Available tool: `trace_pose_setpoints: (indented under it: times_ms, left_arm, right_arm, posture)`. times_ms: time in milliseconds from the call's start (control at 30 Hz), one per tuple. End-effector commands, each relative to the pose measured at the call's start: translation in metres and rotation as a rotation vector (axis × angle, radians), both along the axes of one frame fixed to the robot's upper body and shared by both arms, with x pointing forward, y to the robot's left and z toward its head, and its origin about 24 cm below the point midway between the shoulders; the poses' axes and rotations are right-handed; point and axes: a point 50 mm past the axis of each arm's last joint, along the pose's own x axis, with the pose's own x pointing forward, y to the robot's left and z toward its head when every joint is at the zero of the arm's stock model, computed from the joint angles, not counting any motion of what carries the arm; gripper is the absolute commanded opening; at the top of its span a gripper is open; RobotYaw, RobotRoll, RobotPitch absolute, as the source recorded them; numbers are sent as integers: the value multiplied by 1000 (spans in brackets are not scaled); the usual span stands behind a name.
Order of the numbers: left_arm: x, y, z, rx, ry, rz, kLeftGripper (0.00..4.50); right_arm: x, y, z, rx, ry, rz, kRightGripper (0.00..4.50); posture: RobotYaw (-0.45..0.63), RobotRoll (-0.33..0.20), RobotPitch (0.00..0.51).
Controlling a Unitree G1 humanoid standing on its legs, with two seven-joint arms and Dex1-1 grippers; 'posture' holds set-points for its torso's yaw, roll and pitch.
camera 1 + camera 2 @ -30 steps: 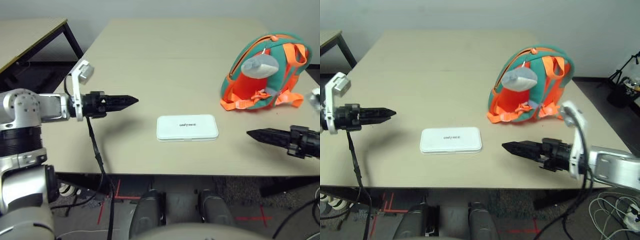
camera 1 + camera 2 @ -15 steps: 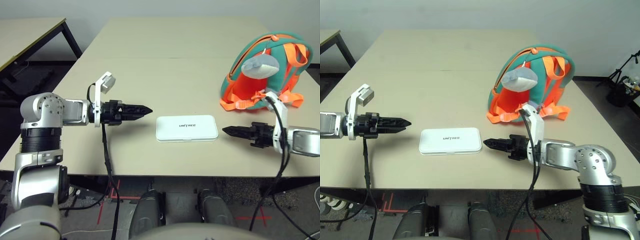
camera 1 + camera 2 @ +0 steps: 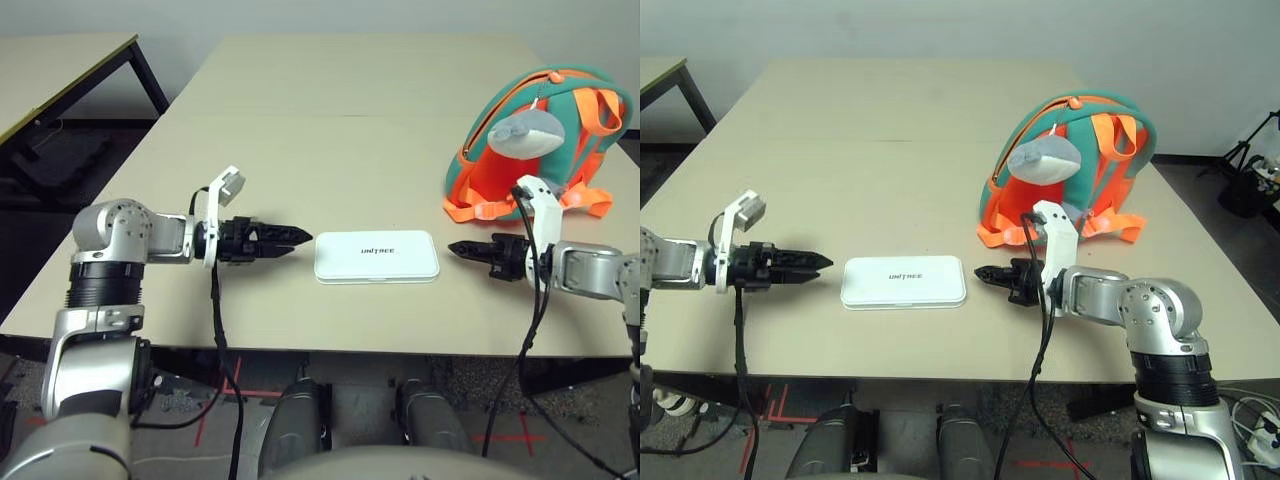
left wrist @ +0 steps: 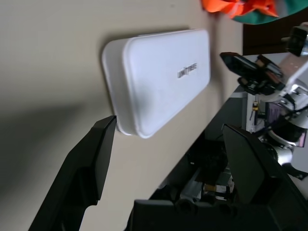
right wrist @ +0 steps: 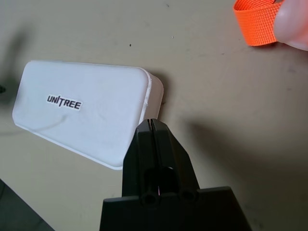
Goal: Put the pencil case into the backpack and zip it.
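The white pencil case with black UNITREE lettering lies flat near the table's front edge. My left gripper points at its left end from a short gap away, fingers open, one tip close to the case's corner. My right gripper points at the case's right end, a small gap off, its fingers pressed together with nothing between them. The teal and orange backpack stands at the right rear, a grey-white plush fish hanging on its front.
Orange straps trail from the backpack onto the table just behind my right gripper. A second table stands at the far left. Cables hang from both wrists over the front table edge.
Both arms have swung inward to the two ends of the pencil case. The right gripper's fingers have shut. The case and the backpack have not moved.
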Motion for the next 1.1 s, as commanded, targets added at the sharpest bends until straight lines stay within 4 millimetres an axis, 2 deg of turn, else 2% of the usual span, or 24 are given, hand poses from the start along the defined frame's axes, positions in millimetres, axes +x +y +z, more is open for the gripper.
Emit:
trace_pose_setpoints:
  times_ms: [33, 367, 1100]
  left_arm:
    - [4, 0, -5, 21, 11, 7, 4500]
    - [8, -1, -11, 18, 17, 10, 4500]
    - [15, -12, -27, 9, 32, 12, 4500]
  right_arm:
    - [0, 3, -5, -20, 21, 4, 13]
    - [-1, 7, -12, -41, 42, -1, 13]
    - [4, 8, -14, -88, 24, 3, 13]
  posture:
    - [-63, 0, 67]
    - [-65, 0, 70]
    - [-72, 0, 73]
